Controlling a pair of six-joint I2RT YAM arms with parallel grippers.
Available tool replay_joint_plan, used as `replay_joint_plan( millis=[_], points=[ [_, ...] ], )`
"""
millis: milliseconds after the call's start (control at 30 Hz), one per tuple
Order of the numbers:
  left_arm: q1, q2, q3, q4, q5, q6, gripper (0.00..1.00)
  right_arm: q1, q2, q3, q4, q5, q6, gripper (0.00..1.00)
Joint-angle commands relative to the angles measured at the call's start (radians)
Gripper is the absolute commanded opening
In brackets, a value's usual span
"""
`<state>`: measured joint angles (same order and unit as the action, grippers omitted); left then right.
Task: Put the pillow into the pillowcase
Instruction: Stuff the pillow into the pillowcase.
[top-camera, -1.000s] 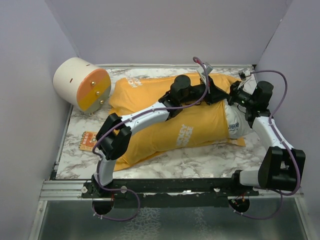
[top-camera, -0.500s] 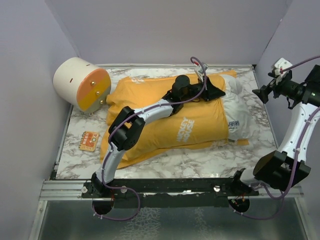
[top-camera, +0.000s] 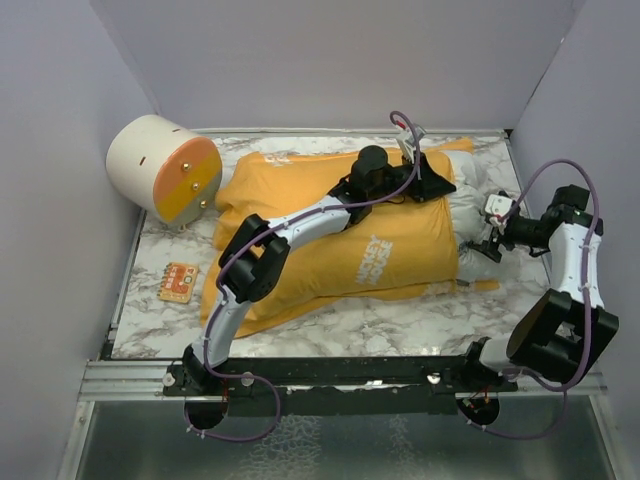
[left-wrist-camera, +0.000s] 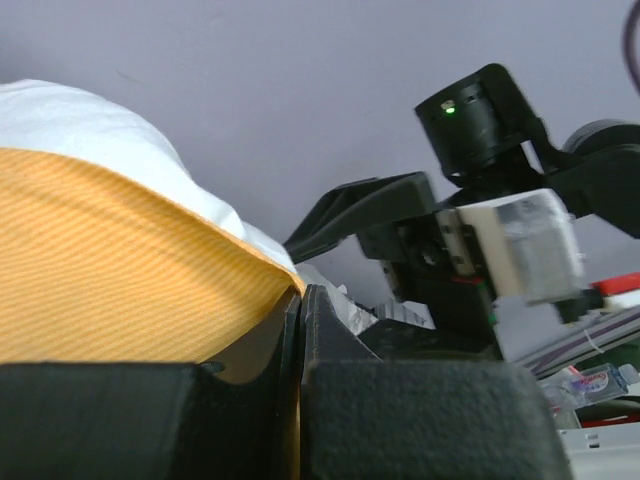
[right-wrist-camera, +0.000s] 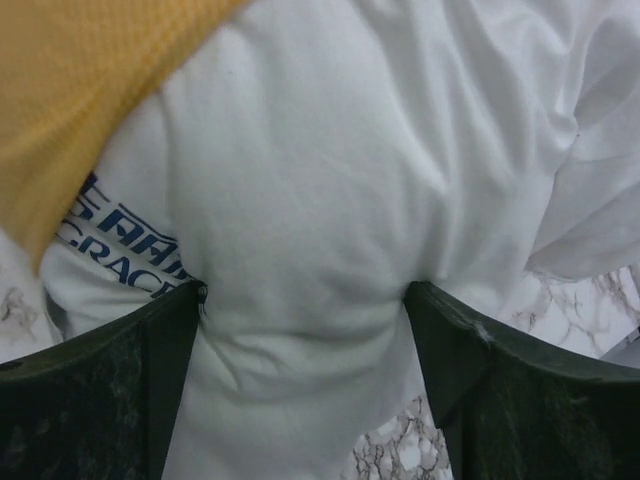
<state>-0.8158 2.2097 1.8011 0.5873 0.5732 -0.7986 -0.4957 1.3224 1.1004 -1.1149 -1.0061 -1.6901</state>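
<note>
Tool on my right stands wide, its 2 fingers straddling the bare white end of the pillow. The stuffing bulges up between them, and they have not closed on it. A moment ago this tool was shut at the same end. It then let go and swung up and off to the right, and now it is back down on the pillow with its jaws apart. I take that as a re-grip, a fresh bite further out so the last of the pillow can be pushed in.

My left tool has not shifted. It stays pinched shut on the far edge of the pillowcase, holding the mouth in place.

Most of the pillow is already inside the pillowcase, which lies across the marbled surface. Only the right-hand end sticks out of the mouth, so the job looks nearly done.

White "MICKEY MOUSE" lettering runs across the top of the pillowcase. Dark blue print on the pillow sits partly under the orange hem; I can make out little more than "GRAC" on its lower line. An orange card at the left carries print too small to read. The cream-and-orange cylinder shows no writing.
</note>
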Motion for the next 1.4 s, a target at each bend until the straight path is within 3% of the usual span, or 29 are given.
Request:
replay_joint_plan(
  millis=[0, 100, 167, 200, 267, 333, 433, 500, 567, 667, 767, 833, 967, 1133, 1233, 1367],
  points=[
    [-0.044, -0.02, 0.097, -0.064, 0.038, 0.041, 0.0, 0.056, 0.054, -0.057, 0.289, 0.005, 0.093, 0.73],
    [-0.066, 0.039, 0.259, -0.126, 0.049, 0.033, 0.0, 0.154, 0.06, -0.083, 0.195, -0.102, 0.1, 0.39],
    [-0.082, 0.125, 0.471, -0.218, 0.046, 0.04, 0.0, 0.225, 0.049, -0.089, 0.159, -0.223, 0.196, 0.13],
    [-0.089, 0.181, 0.61, -0.279, 0.041, 0.045, 0.0, 0.255, 0.04, -0.089, 0.178, -0.292, 0.295, 0.04],
    [-0.101, 0.33, 0.936, -0.386, 0.018, 0.03, 0.0, 0.27, 0.012, -0.088, 0.279, -0.428, 0.539, 0.01],
    [-0.102, 0.47, 1.175, -0.373, -0.015, -0.054, 0.0, 0.27, -0.026, -0.1, 0.484, -0.499, 0.868, 0.01],
    [-0.099, 0.505, 1.16, -0.271, -0.044, -0.145, 0.0, 0.27, -0.172, -0.255, 1.094, -0.394, 1.531, 0.01],
    [-0.107, 0.456, 1.029, -0.213, -0.045, -0.152, 0.0, 0.269, -0.249, -0.36, 1.31, -0.221, 1.731, 0.01],
    [-0.11, 0.429, 0.915, -0.186, -0.047, -0.157, 0.0, 0.269, -0.255, -0.385, 1.262, -0.138, 1.708, 0.01],
    [-0.103, 0.457, 0.902, -0.26, -0.038, -0.163, 0.0, 0.269, -0.187, -0.42, 1.196, -0.092, 1.623, 0.01],
    [-0.094, 0.531, 1.015, -0.417, -0.015, -0.154, 0.02, 0.269, -0.075, -0.337, 0.918, -0.145, 1.317, 0.08],
    [-0.094, 0.6, 1.198, -0.609, -0.03, -0.091, 0.14, 0.269, -0.015, -0.213, 0.583, -0.178, 0.993, 0.21],
    [-0.092, 0.535, 1.235, -0.864, -0.059, 0.102, 0.39, 0.26, -0.001, -0.062, 0.17, -0.153, 0.565, 0.53],
    [-0.092, 0.434, 1.237, -1.156, -0.094, 0.327, 0.53, 0.257, -0.079, 0.053, -0.026, -0.084, 0.432, 0.73],
    [-0.091, 0.38, 1.238, -1.313, -0.161, 0.431, 0.55, 0.256, -0.128, 0.093, -0.079, -0.041, 0.407, 0.81],
    [-0.107, 0.3, 1.236, -1.445, -0.286, 0.534, 0.56, 0.256, -0.155, 0.137, -0.139, 0.009, 0.377, 0.83]
  ],
)
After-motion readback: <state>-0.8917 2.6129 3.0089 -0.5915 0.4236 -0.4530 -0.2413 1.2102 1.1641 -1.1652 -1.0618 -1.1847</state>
